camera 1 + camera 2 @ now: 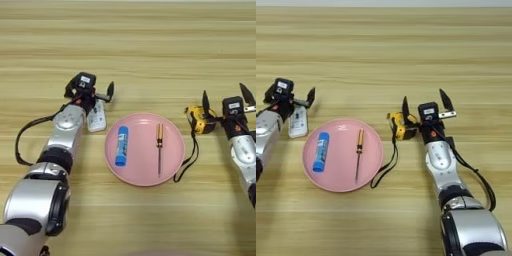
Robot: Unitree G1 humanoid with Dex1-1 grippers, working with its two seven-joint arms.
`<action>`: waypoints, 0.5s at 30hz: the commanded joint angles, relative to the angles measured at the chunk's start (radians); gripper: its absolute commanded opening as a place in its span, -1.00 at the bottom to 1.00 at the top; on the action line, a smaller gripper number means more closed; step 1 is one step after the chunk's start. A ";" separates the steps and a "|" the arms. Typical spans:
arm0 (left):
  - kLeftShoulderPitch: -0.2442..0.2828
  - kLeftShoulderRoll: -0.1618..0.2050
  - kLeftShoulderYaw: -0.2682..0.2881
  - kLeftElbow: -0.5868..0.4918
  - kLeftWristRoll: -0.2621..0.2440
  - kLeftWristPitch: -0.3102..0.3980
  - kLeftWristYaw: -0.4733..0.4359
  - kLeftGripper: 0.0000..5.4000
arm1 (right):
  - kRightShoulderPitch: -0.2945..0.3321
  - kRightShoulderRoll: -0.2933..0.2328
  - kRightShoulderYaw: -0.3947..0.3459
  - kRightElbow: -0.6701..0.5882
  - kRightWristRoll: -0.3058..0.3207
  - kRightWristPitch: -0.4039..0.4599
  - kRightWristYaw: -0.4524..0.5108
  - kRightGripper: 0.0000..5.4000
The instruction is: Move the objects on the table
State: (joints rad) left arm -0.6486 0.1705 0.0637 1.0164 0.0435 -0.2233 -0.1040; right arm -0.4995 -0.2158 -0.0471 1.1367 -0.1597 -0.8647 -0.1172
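A round pink plate sits in the middle of the wooden bench, and everything else gathers around it. On the plate lie a blue glue stick toward its left half and a wooden-handled screwdriver toward its right half, both lying roughly lengthwise to the robot and well apart from each other.

Just off the plate's left rim rests the white remote control, flat on the bench. The left gripper is right over the far end of the remote, its black fingers spread wide, one of them sticking out toward the plate side; it grasps nothing that I can see, and whether it touches the remote I cannot tell.

Just off the plate's right rim is the yellow-black tape measure, lying on the bench, with its black strap looping back along the plate's right edge and ending near the plate's near-right rim. The right gripper is just beside the tape measure, on the side away from the plate, fingers splayed open, one finger by the tape measure's body, not closed on it.
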 commanded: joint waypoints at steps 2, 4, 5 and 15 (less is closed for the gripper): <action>0.002 -0.005 0.006 -0.025 0.013 0.120 0.097 0.99 | -0.008 0.006 0.010 -0.007 -0.010 -0.003 -0.017 1.00; 0.001 -0.011 0.018 -0.028 -0.003 0.152 0.101 0.99 | -0.008 0.006 0.011 -0.006 -0.011 -0.003 -0.020 1.00; 0.001 -0.012 0.022 -0.030 -0.009 0.165 0.101 0.99 | -0.009 0.006 0.011 -0.006 -0.011 -0.002 -0.021 1.00; 0.007 -0.025 0.058 -0.039 -0.065 0.284 0.062 0.99 | -0.014 0.008 0.028 -0.006 -0.031 0.005 -0.047 1.00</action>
State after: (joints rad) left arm -0.6459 0.1524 0.1169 0.9927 -0.0065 0.0258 -0.0213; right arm -0.4996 -0.2123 -0.0286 1.1364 -0.1799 -0.8644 -0.1508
